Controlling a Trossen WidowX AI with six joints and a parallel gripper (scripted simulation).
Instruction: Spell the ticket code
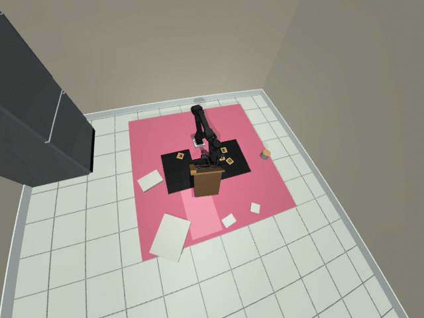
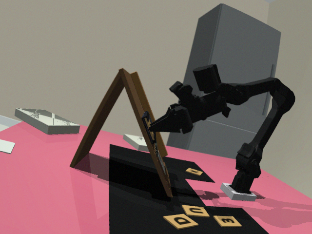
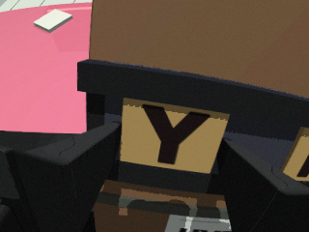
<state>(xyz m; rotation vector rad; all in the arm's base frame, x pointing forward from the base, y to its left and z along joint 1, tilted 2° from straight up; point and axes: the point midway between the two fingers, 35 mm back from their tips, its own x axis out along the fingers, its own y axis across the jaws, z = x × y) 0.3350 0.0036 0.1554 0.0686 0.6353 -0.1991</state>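
The Y tile [image 3: 175,137] [image 2: 152,139] lies in the dark letter rail [image 3: 193,80] on the sloping face of the brown board [image 1: 207,183] [image 2: 98,119]. My gripper [image 3: 170,137] [image 2: 151,127] is shut on the Y tile, one finger on each side. Another tile [image 3: 300,161] sits further right in the rail, cut off by the frame, with a gap between them. The ticket [image 3: 198,224] shows below the rail; its print is cut off. Loose on the black mat are the D tile [image 1: 229,160] [image 2: 180,221], a U-like tile [image 2: 195,210], a 3-like tile [image 1: 223,150] [image 2: 227,221] and the K tile [image 1: 180,156] [image 2: 194,171].
The black mat [image 1: 176,177] lies under the board on the pink counter [image 1: 157,133]. Pale slabs [image 1: 170,237] [image 1: 150,180] and small white pieces [image 1: 228,220] [image 1: 255,208] lie around it. A round wooden-topped object [image 1: 265,154] stands near the counter's right edge.
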